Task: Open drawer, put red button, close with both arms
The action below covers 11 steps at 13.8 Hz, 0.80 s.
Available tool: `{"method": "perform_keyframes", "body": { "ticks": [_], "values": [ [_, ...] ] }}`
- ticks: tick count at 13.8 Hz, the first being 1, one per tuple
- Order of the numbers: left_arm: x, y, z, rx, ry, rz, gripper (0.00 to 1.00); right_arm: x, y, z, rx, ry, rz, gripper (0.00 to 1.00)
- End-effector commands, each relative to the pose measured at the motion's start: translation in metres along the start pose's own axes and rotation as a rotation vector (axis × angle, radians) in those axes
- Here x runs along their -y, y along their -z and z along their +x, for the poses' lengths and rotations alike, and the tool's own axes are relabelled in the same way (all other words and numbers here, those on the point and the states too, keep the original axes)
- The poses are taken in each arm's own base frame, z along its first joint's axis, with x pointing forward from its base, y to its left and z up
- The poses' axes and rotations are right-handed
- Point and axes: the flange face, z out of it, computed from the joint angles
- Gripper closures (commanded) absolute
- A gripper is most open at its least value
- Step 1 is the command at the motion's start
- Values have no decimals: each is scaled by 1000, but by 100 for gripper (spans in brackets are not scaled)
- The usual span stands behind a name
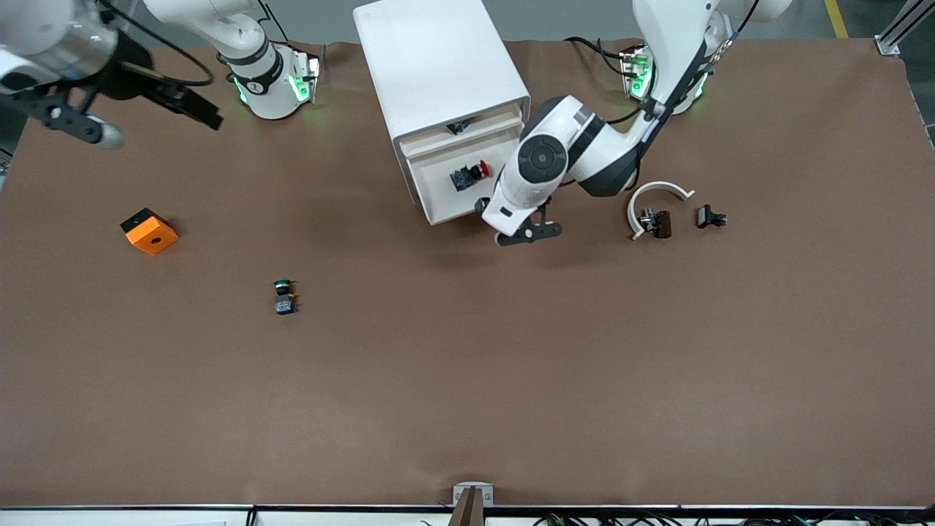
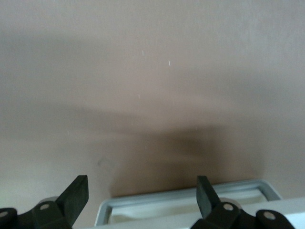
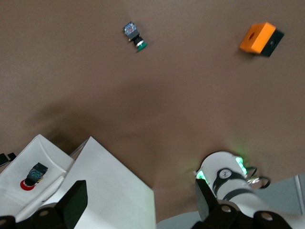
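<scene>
The red button [image 1: 471, 175] lies in the open drawer [image 1: 438, 212] of the white cabinet [image 1: 438, 66]. It also shows in the right wrist view [image 3: 31, 177]. My left gripper [image 1: 520, 232] is open and empty, low at the front corner of the drawer toward the left arm's end. In the left wrist view its fingers [image 2: 76, 195] stand wide apart over the drawer's front rim [image 2: 190, 199], with the gripper [image 2: 142, 195] above it. My right gripper [image 1: 146, 109] is open and empty, held high near its base; it appears in its own view [image 3: 139, 202] over the cabinet top.
A green-capped button [image 1: 283, 296] lies nearer the front camera, an orange block [image 1: 150, 231] toward the right arm's end. A white curved piece [image 1: 657, 193] and two small black parts [image 1: 710, 217] lie toward the left arm's end. A small dark item [image 1: 459, 126] sits above the drawer.
</scene>
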Motion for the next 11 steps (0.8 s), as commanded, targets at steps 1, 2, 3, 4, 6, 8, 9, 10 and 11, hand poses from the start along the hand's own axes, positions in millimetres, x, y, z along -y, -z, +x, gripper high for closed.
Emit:
{"method": "perform_keyframes", "body": {
  "ticks": [1, 2, 3, 4, 6, 8, 9, 10, 11],
  "values": [
    [-5, -3, -45, 5, 32, 17, 0, -47, 3, 25, -64, 169, -4, 0],
    [-11, -6, -57, 11, 32, 18, 0, -64, 6, 38, -95, 223, 3, 0],
    [-15, -9, -68, 18, 25, 24, 0, -81, 11, 49, -130, 275, 10, 0],
    [-19, -10, -78, 23, 24, 25, 0, -96, 14, 60, -168, 321, 16, 0],
    [-27, -14, -95, 32, 15, 29, 0, -117, 14, 84, -214, 378, 7, 0],
    [-31, -17, -104, 36, 11, 33, 0, -115, 15, 95, -232, 367, -25, 0],
    [-33, -20, -107, 39, 4, 37, 0, -108, 14, 103, -233, 352, -45, 0],
    [-35, -21, -113, 42, -8, 39, 0, -104, 19, 108, -241, 292, -36, 0],
    [-37, -22, -117, 36, -27, 44, 0, -95, 19, 108, -244, 258, -33, 0]
  ]
}}
